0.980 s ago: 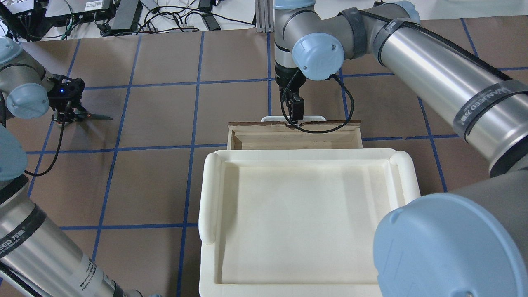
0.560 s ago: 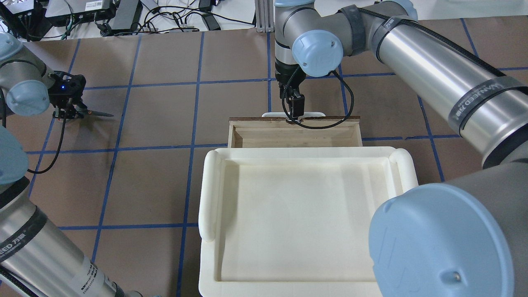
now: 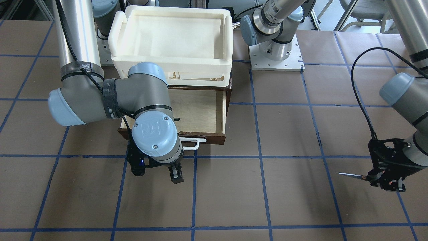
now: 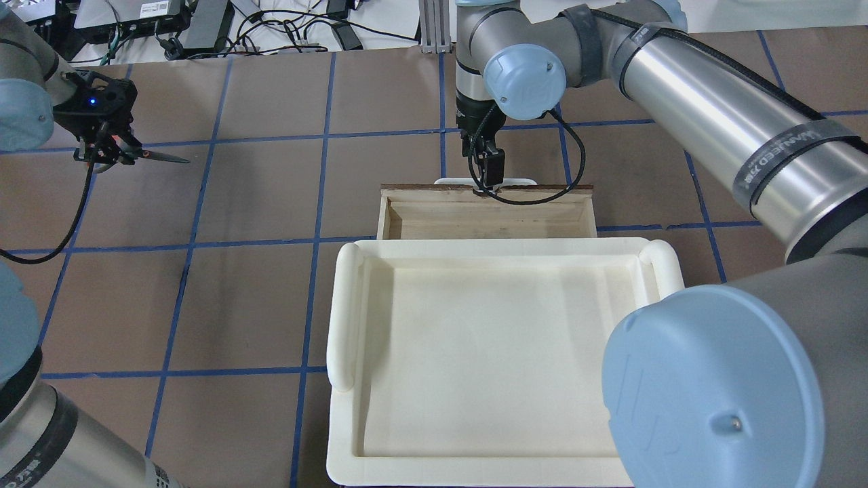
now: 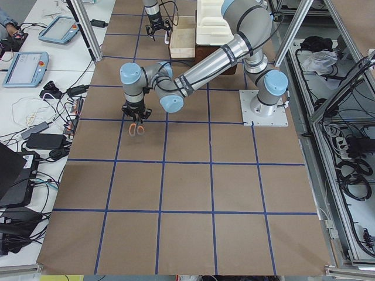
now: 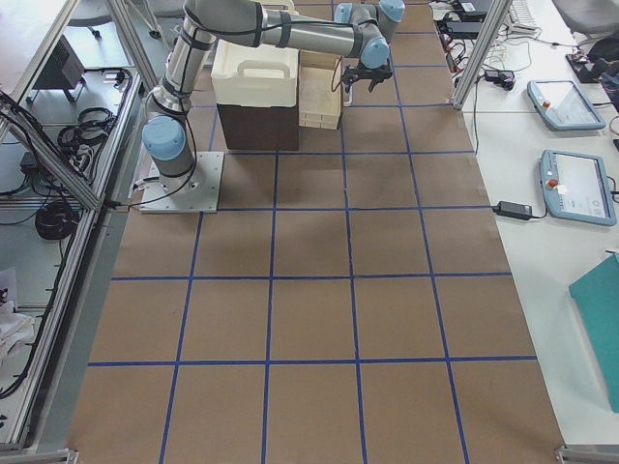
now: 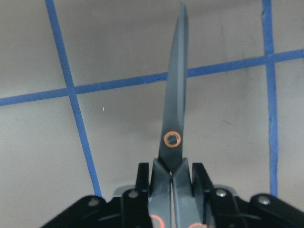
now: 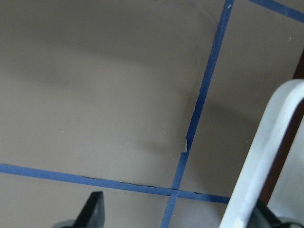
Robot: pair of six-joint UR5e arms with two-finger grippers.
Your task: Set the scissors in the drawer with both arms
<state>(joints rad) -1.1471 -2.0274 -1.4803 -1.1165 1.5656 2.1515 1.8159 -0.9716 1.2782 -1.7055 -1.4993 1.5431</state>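
Note:
My left gripper (image 4: pixel 102 144) is shut on the scissors (image 4: pixel 161 157) by their grey, orange-lined handles and holds them above the table at the far left, dark blades pointing toward the drawer. In the left wrist view the closed blades (image 7: pixel 175 114) stick out between the fingers (image 7: pixel 142 183). The dark brown drawer (image 4: pixel 485 218) stands pulled out from under the cream tray, its pale inside bare. My right gripper (image 4: pixel 488 173) is open at the drawer's white handle (image 3: pixel 191 142). In the right wrist view the handle (image 8: pixel 266 156) lies beside one finger.
A cream-white plastic tray (image 4: pixel 342 318) sits on top of the cabinet over the drawer. The brown table carries a blue tape grid (image 4: pixel 315 203). Cables and electronics (image 4: pixel 169 24) lie beyond the table's far edge. The right arm's elbow (image 3: pixel 147 97) hangs over part of the tray.
My left gripper has risen and moved away with the scissors, lifting them off the table. My right gripper and the drawer front have shifted slightly farther out.

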